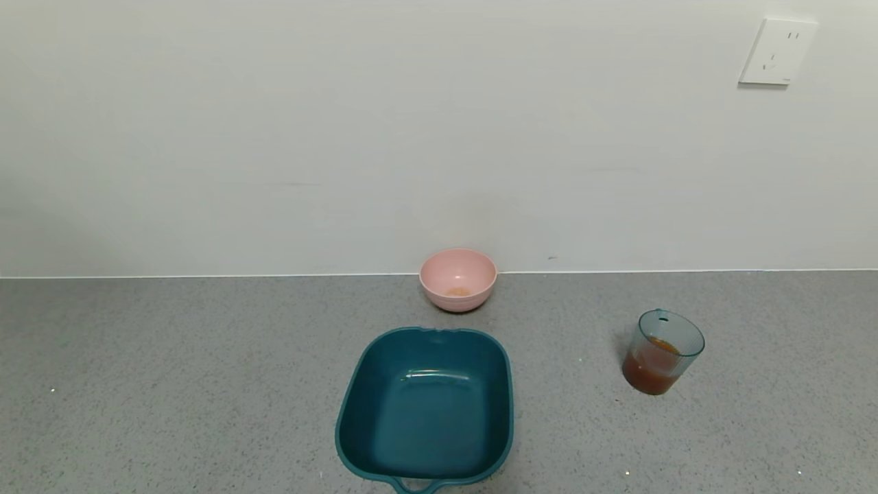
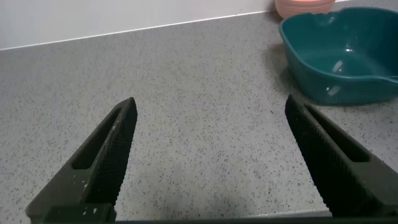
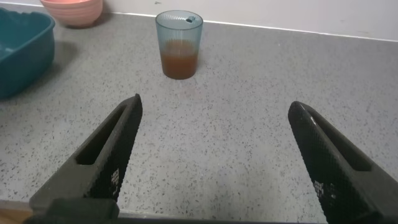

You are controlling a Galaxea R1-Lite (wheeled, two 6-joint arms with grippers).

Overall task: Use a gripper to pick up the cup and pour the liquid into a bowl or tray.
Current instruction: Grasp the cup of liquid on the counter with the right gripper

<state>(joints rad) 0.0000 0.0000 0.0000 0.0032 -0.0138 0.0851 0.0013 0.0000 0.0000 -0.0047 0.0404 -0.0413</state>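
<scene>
1. Nearest our head camera sits the teal tray at the front edge of the grey surface, loop handle toward us, its inside bare.
2. Behind it, against the back edge by the wall, we've got the pink bowl.
3. Off to the right stands the cup, upright, well apart from the tray, the reddish-brown liquid filling its lower part.
4. Our right gripper hangs well above the surface, fingers spread wide, cup ahead of it.
5. Our left gripper is also wide apart, holding nothing, left of the tray.
</scene>
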